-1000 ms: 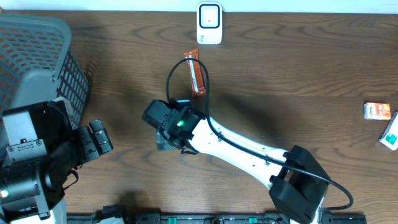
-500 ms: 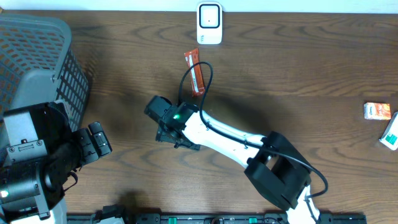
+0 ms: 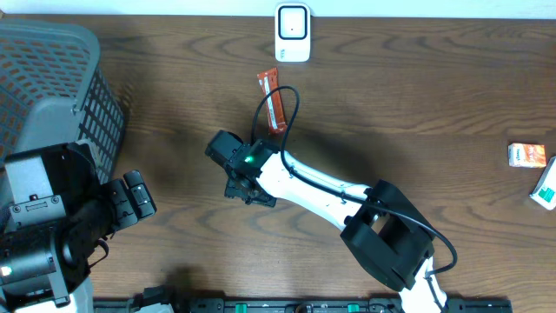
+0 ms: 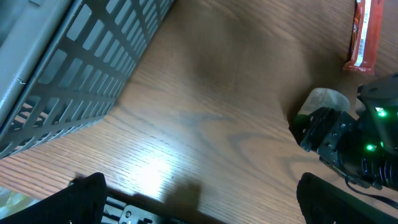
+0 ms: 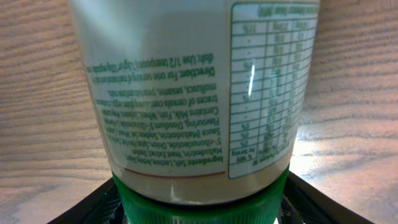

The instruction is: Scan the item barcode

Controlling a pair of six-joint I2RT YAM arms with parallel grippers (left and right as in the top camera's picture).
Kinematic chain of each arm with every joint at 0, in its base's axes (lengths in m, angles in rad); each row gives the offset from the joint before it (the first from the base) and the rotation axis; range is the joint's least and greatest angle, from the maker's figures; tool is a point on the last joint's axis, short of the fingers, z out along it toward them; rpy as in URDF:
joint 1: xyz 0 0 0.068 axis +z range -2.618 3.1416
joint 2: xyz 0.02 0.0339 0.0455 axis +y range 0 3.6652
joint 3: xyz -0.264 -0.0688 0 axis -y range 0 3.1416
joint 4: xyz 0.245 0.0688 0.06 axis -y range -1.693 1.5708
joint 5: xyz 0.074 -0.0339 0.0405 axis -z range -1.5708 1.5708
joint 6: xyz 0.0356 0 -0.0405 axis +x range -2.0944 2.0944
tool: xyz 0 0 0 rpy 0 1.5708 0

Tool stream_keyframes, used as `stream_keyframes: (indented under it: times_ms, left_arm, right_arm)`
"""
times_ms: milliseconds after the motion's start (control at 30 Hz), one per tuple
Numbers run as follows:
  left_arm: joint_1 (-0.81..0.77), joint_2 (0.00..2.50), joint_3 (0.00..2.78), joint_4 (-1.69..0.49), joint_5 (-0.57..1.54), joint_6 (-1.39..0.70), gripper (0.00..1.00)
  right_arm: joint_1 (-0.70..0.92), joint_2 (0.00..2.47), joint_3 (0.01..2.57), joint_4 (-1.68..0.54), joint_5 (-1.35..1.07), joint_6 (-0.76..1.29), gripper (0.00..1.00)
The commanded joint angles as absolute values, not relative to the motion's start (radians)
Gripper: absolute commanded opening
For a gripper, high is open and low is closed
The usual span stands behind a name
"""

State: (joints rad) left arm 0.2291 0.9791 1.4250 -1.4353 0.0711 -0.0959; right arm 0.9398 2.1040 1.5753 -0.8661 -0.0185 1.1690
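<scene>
The item is a white bottle with a green cap and a printed label, lying on the wooden table. My right gripper reaches over it, a black finger pressed to each side of the cap. From overhead the right gripper hides most of the bottle. The left wrist view shows the bottle's pale end beside the right gripper's black body. The white scanner stands at the table's far edge. My left gripper hangs open over bare wood at the lower left.
A grey mesh basket fills the far left corner. An orange snack bar lies between the scanner and the right gripper. A small orange box and a teal and white box sit at the right edge.
My right arm has turned its wrist and come down over the bottle, and its fingers have narrowed from wide open onto the green cap. The left arm has not moved.
</scene>
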Motion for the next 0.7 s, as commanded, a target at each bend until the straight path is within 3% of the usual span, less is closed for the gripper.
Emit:
stream_keyframes:
  times_ms: [0, 167, 267, 333, 467, 667]
  left_arm:
    - [0.236, 0.974, 1.415, -1.438, 0.056, -0.082, 0.98]
    - [0.236, 0.974, 1.415, -1.438, 0.056, -0.082, 0.98]
    - [0.236, 0.974, 1.415, -1.439, 0.056, -0.082, 0.98]
    - [0.236, 0.974, 1.415, -1.438, 0.056, -0.082, 0.98]
    - [0.236, 0.974, 1.415, -1.438, 0.056, -0.082, 0.98]
    - [0.236, 0.974, 1.415, -1.438, 0.056, -0.082, 0.98]
  right_arm:
    - [0.935, 2.108, 1.586, -0.86, 0.025, 1.107, 0.63]
    - [0.929, 2.108, 1.586, -0.865, 0.051, 1.084, 0.65]
    - [0.927, 2.108, 1.586, -0.864, 0.059, 1.083, 0.8]
    - [0.926, 2.108, 1.586, -0.863, 0.072, 1.083, 0.83]
    - [0.926, 2.108, 1.586, -0.858, 0.081, 1.083, 0.77]
    - [0.923, 2.108, 1.586, -0.856, 0.077, 1.073, 0.58]
